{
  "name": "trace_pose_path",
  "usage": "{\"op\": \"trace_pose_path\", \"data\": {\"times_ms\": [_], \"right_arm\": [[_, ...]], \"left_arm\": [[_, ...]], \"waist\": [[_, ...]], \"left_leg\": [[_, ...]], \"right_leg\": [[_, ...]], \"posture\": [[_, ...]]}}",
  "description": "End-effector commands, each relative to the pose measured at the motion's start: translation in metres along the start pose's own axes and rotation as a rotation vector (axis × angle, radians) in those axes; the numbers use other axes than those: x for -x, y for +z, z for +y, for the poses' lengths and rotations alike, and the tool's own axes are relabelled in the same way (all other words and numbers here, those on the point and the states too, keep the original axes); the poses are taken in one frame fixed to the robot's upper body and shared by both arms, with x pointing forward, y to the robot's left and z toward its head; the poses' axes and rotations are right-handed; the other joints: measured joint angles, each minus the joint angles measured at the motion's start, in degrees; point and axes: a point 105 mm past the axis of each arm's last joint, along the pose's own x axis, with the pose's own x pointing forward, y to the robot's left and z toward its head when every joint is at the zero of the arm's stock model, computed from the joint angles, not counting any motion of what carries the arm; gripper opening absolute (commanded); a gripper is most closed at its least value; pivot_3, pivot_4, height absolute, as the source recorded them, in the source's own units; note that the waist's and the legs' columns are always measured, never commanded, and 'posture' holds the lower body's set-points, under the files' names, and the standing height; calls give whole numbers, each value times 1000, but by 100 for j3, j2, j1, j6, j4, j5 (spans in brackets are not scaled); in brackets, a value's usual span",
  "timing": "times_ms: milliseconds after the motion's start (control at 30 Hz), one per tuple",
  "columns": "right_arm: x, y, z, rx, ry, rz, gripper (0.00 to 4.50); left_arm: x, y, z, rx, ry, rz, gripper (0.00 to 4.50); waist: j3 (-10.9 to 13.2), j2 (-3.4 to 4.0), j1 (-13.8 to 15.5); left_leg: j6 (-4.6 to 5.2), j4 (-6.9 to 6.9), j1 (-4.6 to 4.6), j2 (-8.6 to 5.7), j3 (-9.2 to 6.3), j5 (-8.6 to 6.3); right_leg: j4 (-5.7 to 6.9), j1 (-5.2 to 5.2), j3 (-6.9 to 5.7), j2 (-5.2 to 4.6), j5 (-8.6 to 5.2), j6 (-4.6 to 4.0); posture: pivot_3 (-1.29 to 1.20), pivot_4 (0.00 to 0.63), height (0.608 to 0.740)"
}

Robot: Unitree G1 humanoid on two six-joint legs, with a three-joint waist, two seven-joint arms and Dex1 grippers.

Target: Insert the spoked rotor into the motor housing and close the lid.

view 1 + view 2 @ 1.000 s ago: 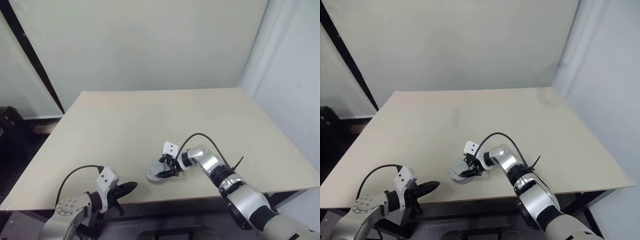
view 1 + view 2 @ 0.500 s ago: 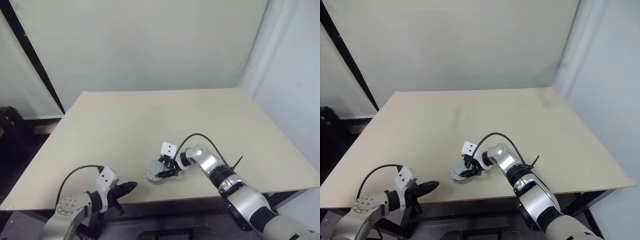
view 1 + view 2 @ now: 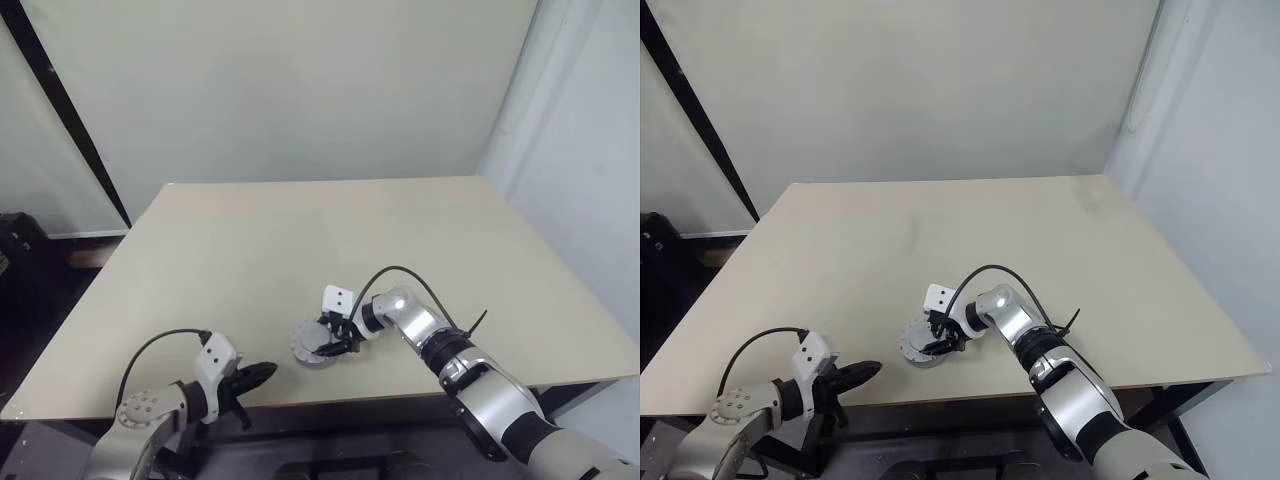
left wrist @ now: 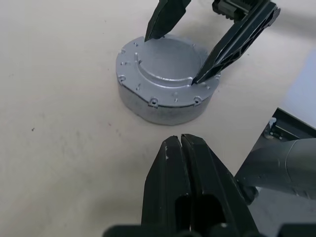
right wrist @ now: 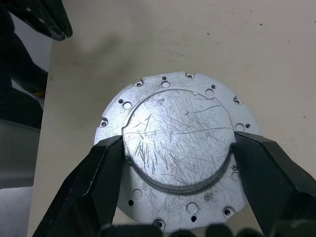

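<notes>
Beige tabletop (image 3: 300, 240) carries the work near its front edge, where the left gripper (image 4: 180, 139) is seen with fingers pressed together on nothing, aimed at the motor housing (image 3: 316, 346) just beyond it. Over the last second nothing has been displaced, only a slight roll of the wrist being noted, so the right gripper (image 5: 177, 148) remains spread wide with both tips against the raised lid (image 5: 178, 140) seated on the housing; the closing step is judged nearly complete. Head views give position only, whereas wrist views reveal the lid's scratched face and fingertip contact; the spoked rotor is judged enclosed.
</notes>
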Motion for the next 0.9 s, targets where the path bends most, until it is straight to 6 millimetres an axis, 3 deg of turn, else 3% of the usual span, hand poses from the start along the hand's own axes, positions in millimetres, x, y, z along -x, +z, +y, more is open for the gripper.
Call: {"op": "trace_pose_path", "data": {"times_ms": [33, 367, 467, 667, 900], "right_arm": [[3, -13, 0, 10, 2, 72, 3238], [3, -14, 1, 4, 11, 82, 3238], [3, -15, 1, 3, 11, 85, 3238], [4, -16, 1, 1, 11, 88, 3238], [5, -12, -1, -31, -14, 67, 3238]], "left_arm": [[-6, 9, 2, -53, 6, -27, 0], [-44, 12, -4, -45, 31, -83, 0], [-51, 2, -4, -49, 32, -29, 0], [-59, -12, -1, -34, 60, 47, 0], [-60, -14, -1, -34, 66, 68, 0]], "waist": [[0, 0, 0], [-4, 7, 10], [-3, 9, 13], [-5, 15, 20], [-14, 27, 23]], "left_leg": [[0, 0, 0, 0, 0, 0], [1, 3, 19, -5, -2, 0], [1, -4, 39, -5, -4, 0], [-5, -13, 82, -6, -5, -4], [-7, -8, 82, -10, -6, -5]], "right_leg": [[0, 1, 0, 0, 0, 0], [-3, 30, 2, 0, 0, 1], [-2, 44, 1, 0, 0, 1], [-16, 77, 1, -1, -1, 1], [-17, 81, 1, -5, -1, 1]], "posture": [[0, 0, 740], [0, 0, 740], [0, 0, 740], [0, 0, 740], [0, 0, 740]]}}
